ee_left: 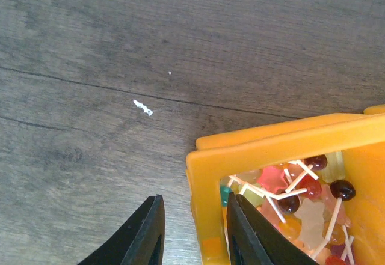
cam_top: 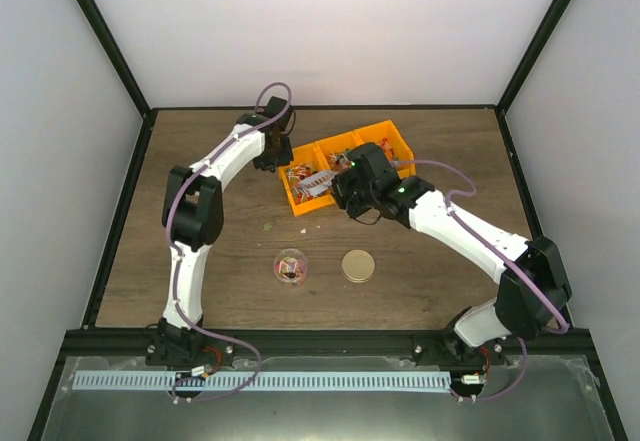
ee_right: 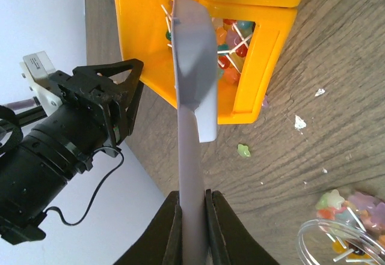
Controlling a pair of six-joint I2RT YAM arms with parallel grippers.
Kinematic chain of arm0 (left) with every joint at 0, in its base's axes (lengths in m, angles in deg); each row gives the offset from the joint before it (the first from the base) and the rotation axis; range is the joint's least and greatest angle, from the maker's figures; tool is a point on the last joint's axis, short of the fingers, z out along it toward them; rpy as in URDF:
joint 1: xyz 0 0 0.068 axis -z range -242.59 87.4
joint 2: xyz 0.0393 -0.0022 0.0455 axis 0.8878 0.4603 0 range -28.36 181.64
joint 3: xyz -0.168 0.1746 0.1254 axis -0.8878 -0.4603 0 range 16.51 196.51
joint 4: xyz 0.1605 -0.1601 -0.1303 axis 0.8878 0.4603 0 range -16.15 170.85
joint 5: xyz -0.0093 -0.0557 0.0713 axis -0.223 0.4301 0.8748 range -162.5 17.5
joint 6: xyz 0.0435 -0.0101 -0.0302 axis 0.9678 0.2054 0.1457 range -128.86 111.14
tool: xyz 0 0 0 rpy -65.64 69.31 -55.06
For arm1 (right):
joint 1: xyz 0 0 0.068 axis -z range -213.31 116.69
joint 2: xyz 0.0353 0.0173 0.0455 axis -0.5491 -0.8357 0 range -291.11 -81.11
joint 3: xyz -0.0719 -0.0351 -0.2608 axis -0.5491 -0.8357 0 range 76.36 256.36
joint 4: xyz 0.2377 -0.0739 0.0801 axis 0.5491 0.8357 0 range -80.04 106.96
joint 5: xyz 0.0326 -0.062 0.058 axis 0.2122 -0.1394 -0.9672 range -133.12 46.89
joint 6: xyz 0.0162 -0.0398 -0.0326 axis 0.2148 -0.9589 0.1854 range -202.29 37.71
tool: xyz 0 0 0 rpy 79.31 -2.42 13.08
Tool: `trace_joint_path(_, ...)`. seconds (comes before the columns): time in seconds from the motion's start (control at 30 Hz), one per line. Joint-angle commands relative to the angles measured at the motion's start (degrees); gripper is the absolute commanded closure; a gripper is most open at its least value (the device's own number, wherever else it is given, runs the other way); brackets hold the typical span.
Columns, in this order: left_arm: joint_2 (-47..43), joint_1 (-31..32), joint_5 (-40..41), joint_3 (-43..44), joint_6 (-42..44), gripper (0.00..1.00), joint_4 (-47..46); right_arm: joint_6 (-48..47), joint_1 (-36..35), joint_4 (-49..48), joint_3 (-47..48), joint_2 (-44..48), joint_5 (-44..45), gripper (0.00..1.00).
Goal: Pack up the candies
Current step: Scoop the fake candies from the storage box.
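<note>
The candies (ee_left: 301, 199) are small mixed-colour sweets, many on white sticks, lying in all three compartments of the orange bin (cam_top: 300, 201). They also show in the right wrist view (ee_right: 231, 36). My left gripper (cam_top: 272, 161) is open. Its jaws stand astride the bin's corner wall (ee_left: 207, 175), with one finger (ee_left: 147, 235) outside and a gap between it and the wall. My right gripper (ee_right: 192, 217) is shut on the handle of a pale grey scoop (ee_right: 194, 67). The scoop's blade reaches over the bin's candies. In the top view the right gripper (cam_top: 340, 189) is at the bin's near side.
A clear jar (cam_top: 291, 266) holding a few candies stands in front of the bins, and also shows in the right wrist view (ee_right: 337, 241). A round gold lid (cam_top: 358, 265) lies to its right. A green candy (ee_right: 243, 150) and crumbs lie loose on the wood.
</note>
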Motion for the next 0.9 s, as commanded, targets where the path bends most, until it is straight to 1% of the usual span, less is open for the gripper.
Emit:
trace_joint_path(0.0,-0.7,0.0,-0.9,-1.1,0.8,0.67,0.6,-0.5,-0.5,0.7,3.0,-1.6,2.4,0.99)
trace_joint_path(0.1,-0.6,0.0,-1.4,-1.4,0.6,0.67,-0.1,-0.6,-0.5,0.3,3.0,-2.4,2.0,0.99)
trace_joint_path(0.2,0.6,0.0,-1.0,-0.4,0.5,0.74,0.5,-0.7,-0.4,0.4,2.7,-2.7,2.2,0.99)
trace_joint_path(0.47,3.1,0.0,-2.2,2.0,0.0,0.85,0.8,-1.5,-0.4,1.4,2.6,-3.3,2.3,0.99)
trace_joint_path(0.63,3.3,0.0,-2.3,1.8,0.3,0.93,0.8,-1.8,-0.3,1.3,2.9,-4.0,2.8,0.99)
trace_joint_path(0.77,3.5,0.0,-2.1,1.8,0.4,0.96,1.0,-1.8,-0.1,2.9,5.0,-5.9,4.3,0.99)
trace_joint_path(0.87,3.3,0.0,-1.7,1.4,-0.3,0.96,1.2,-1.3,-0.1,4.1,7.4,-7.8,4.4,0.99)
